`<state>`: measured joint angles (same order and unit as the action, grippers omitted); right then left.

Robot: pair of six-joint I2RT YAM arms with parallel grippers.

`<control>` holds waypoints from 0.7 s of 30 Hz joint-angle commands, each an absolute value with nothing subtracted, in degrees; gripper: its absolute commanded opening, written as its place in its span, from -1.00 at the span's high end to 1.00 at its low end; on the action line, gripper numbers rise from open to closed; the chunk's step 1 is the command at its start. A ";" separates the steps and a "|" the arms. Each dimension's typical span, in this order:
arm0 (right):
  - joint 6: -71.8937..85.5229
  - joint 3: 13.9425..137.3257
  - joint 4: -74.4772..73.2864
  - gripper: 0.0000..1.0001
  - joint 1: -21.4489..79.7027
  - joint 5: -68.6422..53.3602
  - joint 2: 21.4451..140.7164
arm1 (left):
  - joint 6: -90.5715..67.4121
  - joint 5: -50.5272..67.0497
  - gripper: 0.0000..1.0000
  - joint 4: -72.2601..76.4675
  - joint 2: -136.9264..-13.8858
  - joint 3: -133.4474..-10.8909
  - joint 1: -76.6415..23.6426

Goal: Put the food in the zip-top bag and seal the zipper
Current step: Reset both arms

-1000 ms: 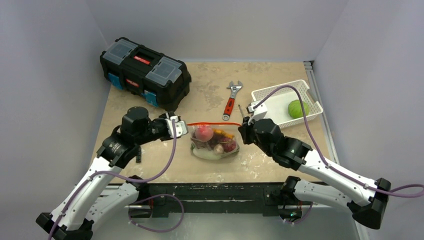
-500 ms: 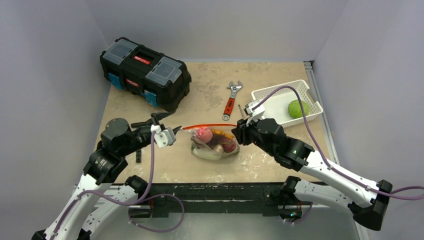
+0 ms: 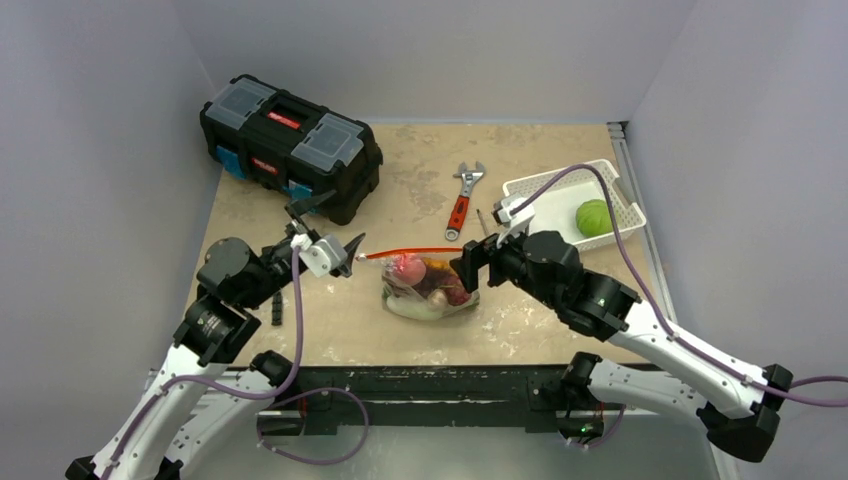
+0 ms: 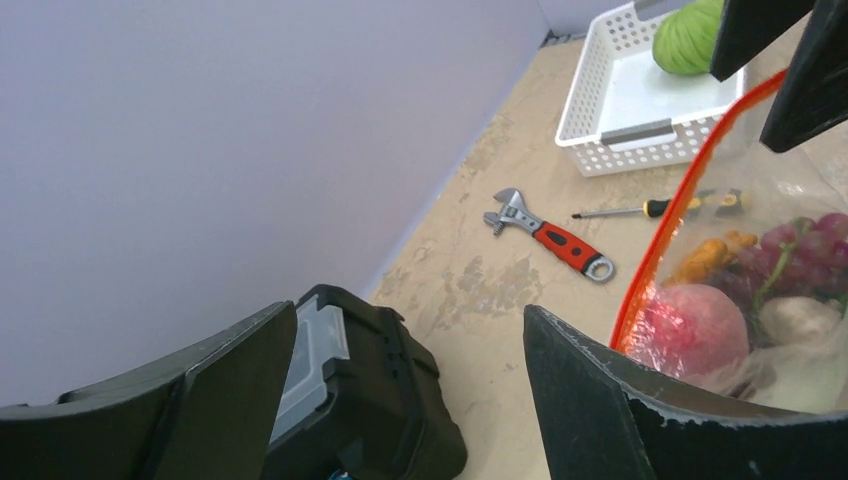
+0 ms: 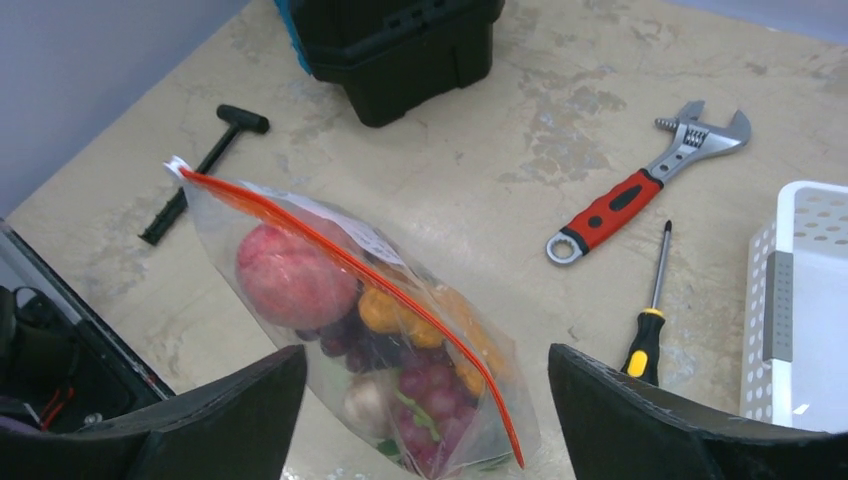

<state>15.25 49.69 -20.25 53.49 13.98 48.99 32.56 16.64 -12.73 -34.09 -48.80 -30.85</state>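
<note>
Right gripper (image 3: pixel 468 272) near wrench (image 5: pixel 640 185), screwdriver (image 5: pixel 650 305)

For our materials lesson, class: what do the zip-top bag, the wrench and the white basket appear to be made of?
Zip-top bag: thin clear plastic film, glossy; it crinkles and the food shows through.
Wrench: bare silvery metal head, handle likely coated in red rubber or plastic.
Basket: white moulded plastic, probably rigid, matte, with perforated walls.

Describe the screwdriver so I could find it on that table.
Find the white basket at the far right of the table. Just left of it lie two tools, a wrench and the screwdriver. The screwdriver is the thin one nearer the basket, with a yellow-and-black handle instead of a red one.
</note>
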 commanded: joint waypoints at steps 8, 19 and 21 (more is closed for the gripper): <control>15.44 65.39 -27.08 -0.98 53.17 26.69 44.67 | 20.55 2.95 -0.69 -5.39 -33.35 -52.61 -30.59; 9.61 78.49 -27.05 -0.98 53.17 40.06 36.38 | -10.83 -17.97 -0.83 -30.84 -26.27 -70.48 -30.63; 8.03 80.67 -26.70 -0.98 53.17 40.50 34.90 | -14.16 -18.88 -0.88 -33.03 -24.25 -71.23 -30.64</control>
